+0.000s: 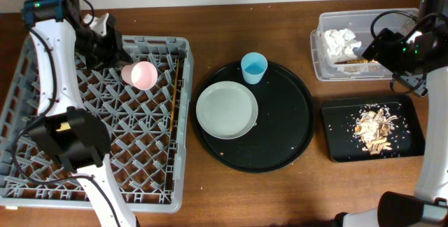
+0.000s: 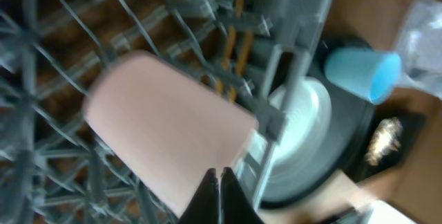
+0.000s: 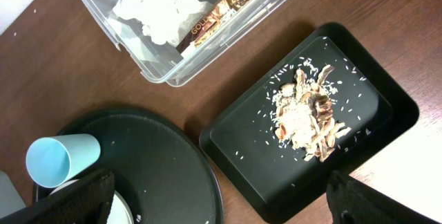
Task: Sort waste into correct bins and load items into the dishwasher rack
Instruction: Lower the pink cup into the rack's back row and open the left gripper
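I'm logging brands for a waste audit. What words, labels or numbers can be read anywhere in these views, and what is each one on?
"GOL": partial letters on the gold-brown snack wrapper lying in the clear tub, seen from the right wrist; the rest is creased and hidden.
Overhead view: the same wrapper's print is too small to read.
Left wrist view: blurred, no text visible.
Nothing else shows any readable text.

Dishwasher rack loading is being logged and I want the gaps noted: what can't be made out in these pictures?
Chopsticks: overhead, too thin to count; the left wrist view blurs them.
Pink cup: left wrist view, blur hides its rim.
Wrapper: right wrist view, print too small, partly covered by the napkins.
Tub: overhead, the right arm covers its right end.
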### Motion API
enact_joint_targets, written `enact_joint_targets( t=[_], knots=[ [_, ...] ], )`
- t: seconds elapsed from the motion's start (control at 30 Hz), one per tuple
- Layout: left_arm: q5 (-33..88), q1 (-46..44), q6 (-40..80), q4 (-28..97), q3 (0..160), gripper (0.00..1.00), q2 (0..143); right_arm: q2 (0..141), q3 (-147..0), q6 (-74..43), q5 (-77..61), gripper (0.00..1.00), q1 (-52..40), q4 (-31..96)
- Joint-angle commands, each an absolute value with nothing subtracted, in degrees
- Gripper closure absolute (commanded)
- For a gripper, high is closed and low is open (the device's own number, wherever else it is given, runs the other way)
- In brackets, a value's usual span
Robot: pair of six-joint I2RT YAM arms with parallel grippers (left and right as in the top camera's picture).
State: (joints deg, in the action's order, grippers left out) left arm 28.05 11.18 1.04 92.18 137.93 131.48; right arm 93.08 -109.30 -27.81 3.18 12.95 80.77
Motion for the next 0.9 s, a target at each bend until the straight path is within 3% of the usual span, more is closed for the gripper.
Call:
enact_joint_targets(
  t=[0.0,0.47,0.87],
  knots=[
    [21.61,10.24,0.49,86.43,137.62,1.00,130.76,93.30,-109.80,-27.27,3.49,0.01,13.06,80.75],
    [13.93,6.15,2.55,96.07,135.87,1.00,130.76,93.30,-109.80,-27.27,3.49,0.01,13.06,80.75],
    [18.04,2.94,2.52,96.12,135.87,1.00,130.76,93.30,-109.80,-27.27,3.49,0.01,13.06,80.75]
  ],
)
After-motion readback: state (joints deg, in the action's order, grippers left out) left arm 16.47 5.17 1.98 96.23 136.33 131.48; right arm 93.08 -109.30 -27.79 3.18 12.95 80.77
